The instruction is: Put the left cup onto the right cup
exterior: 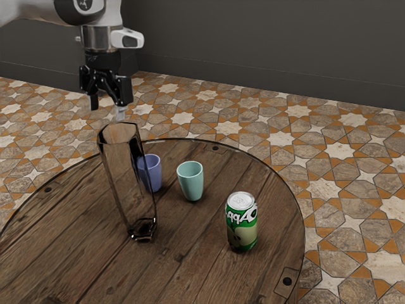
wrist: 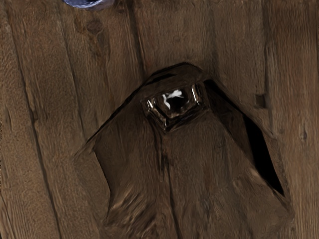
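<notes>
— Patterned tile floor (exterior: 329,145) and a dark wall surround the round wooden table (exterior: 209,266); where does your gripper stand?

— Your gripper (exterior: 107,104) hangs high over the table's far edge, at the exterior view's left; its fingers point down, parted, with nothing between them; it sits almost directly over a tall glass vase (exterior: 130,183), so the wrist view looks straight down onto the vase (wrist: 174,102) and its thick base.

— And the task's things?

— The lavender cup (exterior: 152,172) stands upright just behind the vase, partly screened by the glass; its rim (wrist: 84,2) edges into the wrist view beyond the vase; the teal cup (exterior: 190,180) stands upright just beside it, toward the exterior view's right, not touching; the lavender one is presumably your "left cup", the teal one its seat; a green can (exterior: 242,221) stands nearer the front, apart from both.

— Why this pose?

— The height probably serves to clear the vase; no grasp is made yet; your descent must pass close beside the vase, which looks tall, narrow-footed and easy to tip.
</notes>
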`<action>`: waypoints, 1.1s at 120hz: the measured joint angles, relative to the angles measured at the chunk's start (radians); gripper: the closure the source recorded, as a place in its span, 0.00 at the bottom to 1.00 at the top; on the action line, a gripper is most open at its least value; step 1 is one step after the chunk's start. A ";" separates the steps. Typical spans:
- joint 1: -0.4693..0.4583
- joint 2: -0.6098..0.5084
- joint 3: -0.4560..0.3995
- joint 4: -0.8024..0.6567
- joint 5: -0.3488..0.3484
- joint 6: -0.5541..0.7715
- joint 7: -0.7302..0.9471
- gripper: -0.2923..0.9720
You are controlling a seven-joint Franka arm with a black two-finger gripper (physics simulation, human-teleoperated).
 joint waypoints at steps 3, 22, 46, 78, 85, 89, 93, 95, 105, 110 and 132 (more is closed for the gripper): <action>0.001 0.000 0.000 -0.001 -0.001 0.024 0.003 0.23; 0.004 0.053 -0.002 0.055 0.002 0.122 0.020 0.23; 0.022 0.270 -0.001 0.262 0.021 0.176 0.037 0.23; 0.045 0.360 -0.001 0.104 0.023 0.312 0.050 0.23; 0.049 0.366 0.000 0.049 0.023 0.347 0.051 0.23; 0.052 0.371 0.000 0.026 0.023 0.366 0.051 0.23; 0.054 0.377 0.004 0.006 0.023 0.383 0.052 0.23; 0.055 0.379 0.010 -0.001 0.023 0.390 0.052 0.23; 0.058 0.384 0.045 -0.027 0.024 0.423 0.055 0.23; 0.059 0.385 0.057 -0.031 0.025 0.436 0.057 0.23; 0.068 0.463 0.085 0.054 0.027 0.473 0.073 0.23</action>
